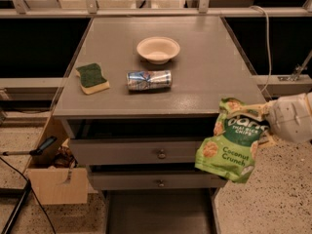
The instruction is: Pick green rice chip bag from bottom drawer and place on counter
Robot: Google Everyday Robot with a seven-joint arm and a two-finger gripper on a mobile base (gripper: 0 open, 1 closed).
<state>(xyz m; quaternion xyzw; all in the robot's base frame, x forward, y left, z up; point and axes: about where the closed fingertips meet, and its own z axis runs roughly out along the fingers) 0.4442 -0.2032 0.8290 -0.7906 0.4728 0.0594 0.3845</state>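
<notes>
- Green-and-yellow rectangular sponge (92, 78) lies flat near the left edge of the matte-grey square bench (209, 77), away from the free right side.
- Intact silver-blue drinks can (149, 80) rests on its side mid-bench, with a beige round bowl (158, 49) just behind it.
- Deep grey bottom drawer (156, 211) stands pulled out, with no bag in it.
- Crinkly bright-green rice chip bag (233, 139) hangs in the air just off the bench's front right corner, pinched at its top so it dangles free.
- White rounded end effector (275, 118), far right, is clenched on the bag's upper edge.
- Speckled terrazzo floor (273, 199) surrounds the cabinet.
</notes>
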